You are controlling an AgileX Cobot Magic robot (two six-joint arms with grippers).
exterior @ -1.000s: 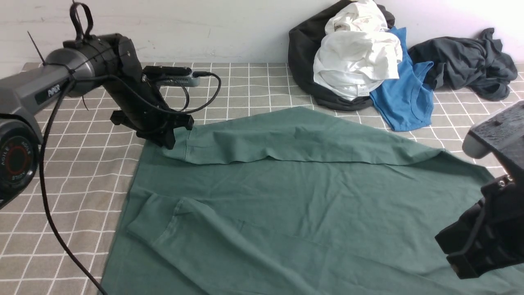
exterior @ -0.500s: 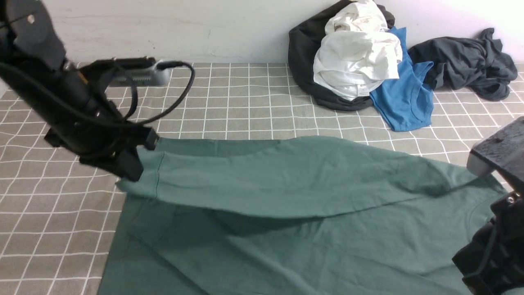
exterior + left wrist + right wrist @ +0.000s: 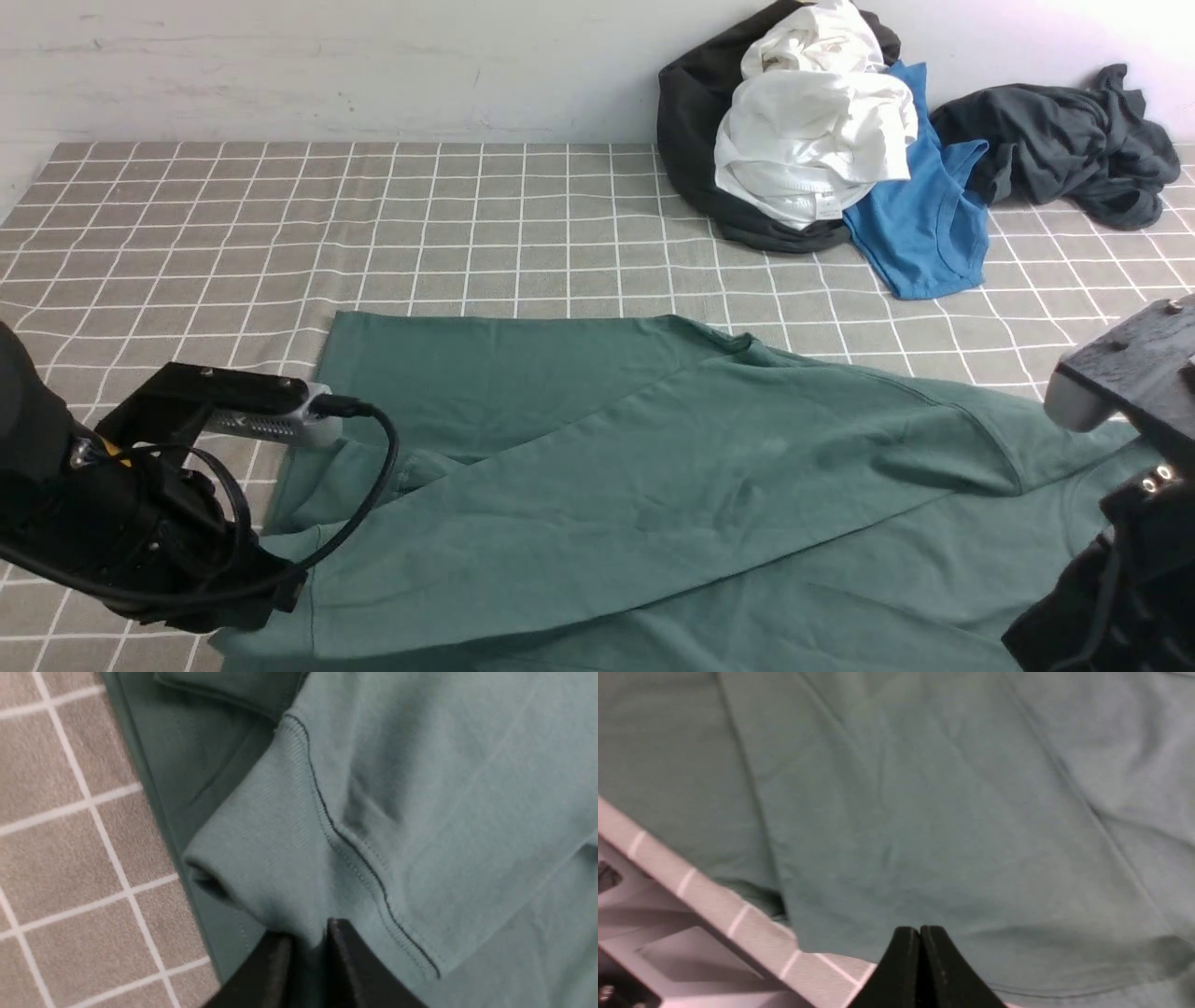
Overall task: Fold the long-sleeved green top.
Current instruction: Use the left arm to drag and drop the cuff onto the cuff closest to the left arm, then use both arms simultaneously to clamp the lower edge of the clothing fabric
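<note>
Now the left hand [image 3: 306, 940], pinching the cuff [image 3: 261, 858], should lay it flat on the top [image 3: 653, 485] at the table's [image 3: 467, 215] near edge before letting go; right hand [image 3: 920, 940] pressed together, empty.

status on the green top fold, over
Left pincer pinching cuff. Right pincer shut, empty. Green top flat, sleeve folded across. Clothes pile at back, apart.

left pincer [image 3: 306, 934] drawn nearer, sleeve [image 3: 653, 504] of green long-sleeved top [image 3: 485, 373] folded across
</note>
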